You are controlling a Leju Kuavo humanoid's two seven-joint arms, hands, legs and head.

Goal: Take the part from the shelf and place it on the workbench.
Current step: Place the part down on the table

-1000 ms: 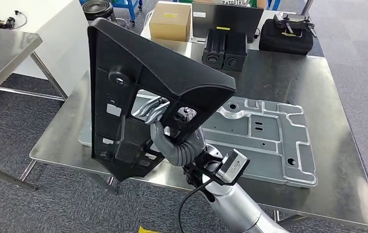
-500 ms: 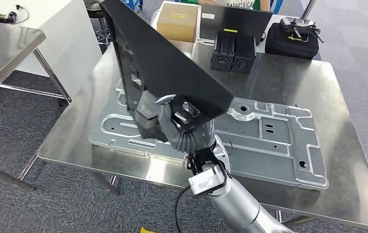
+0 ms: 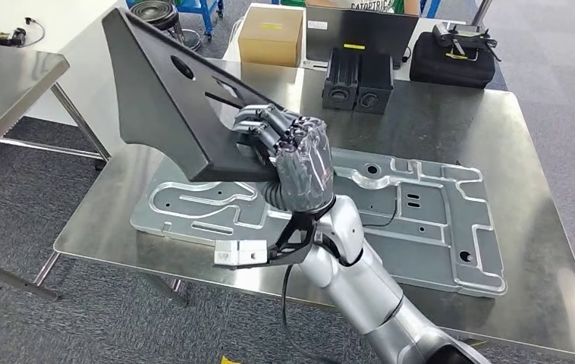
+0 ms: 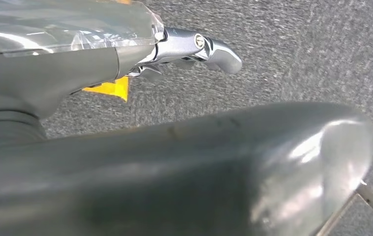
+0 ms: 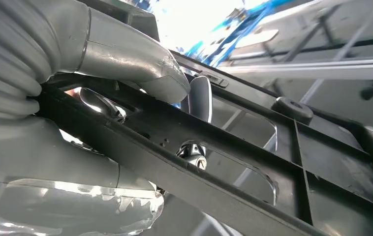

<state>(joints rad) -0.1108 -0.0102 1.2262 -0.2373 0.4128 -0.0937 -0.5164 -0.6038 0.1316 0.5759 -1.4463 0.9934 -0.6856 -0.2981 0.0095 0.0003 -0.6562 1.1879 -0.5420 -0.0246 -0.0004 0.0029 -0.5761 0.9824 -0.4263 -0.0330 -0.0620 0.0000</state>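
Workshop setting here: grey carpet floor, a shiny steel workbench (image 3: 451, 129) in the middle, and a second steel table (image 3: 4, 76) off to the left. The black plastic part (image 3: 171, 98) is up in the air over the left half of the bench, tilted, its broad end pointing up and away. The right hand (image 3: 292, 148) is clamped on its lower edge, fingers curled over the top face; in the right wrist view the thumb (image 5: 125, 54) presses one side of a rib of the part while fingers poke through the openings from the other side.

The left hand (image 4: 76, 64) hangs down by the floor. I can see one fingertip (image 4: 219, 46) sticking out, but I honestly can't tell whether that hand is open or closed.

My read is that we're at the set-down stage. Directly under the part lies a big stamped metal plate (image 3: 421, 220) that covers much of the bench, so the part should probably come down flat, without a corner catching on the plate's raised ribs. I'd level it out first, lower slowly, and only let go once it's resting on something, because a tilted drop could slide it toward the near edge.

Toward the back of the bench are two black boxes (image 3: 359, 78), a cardboard box (image 3: 271, 39), a black case (image 3: 451, 57) and what looks like a laptop (image 3: 356, 26).
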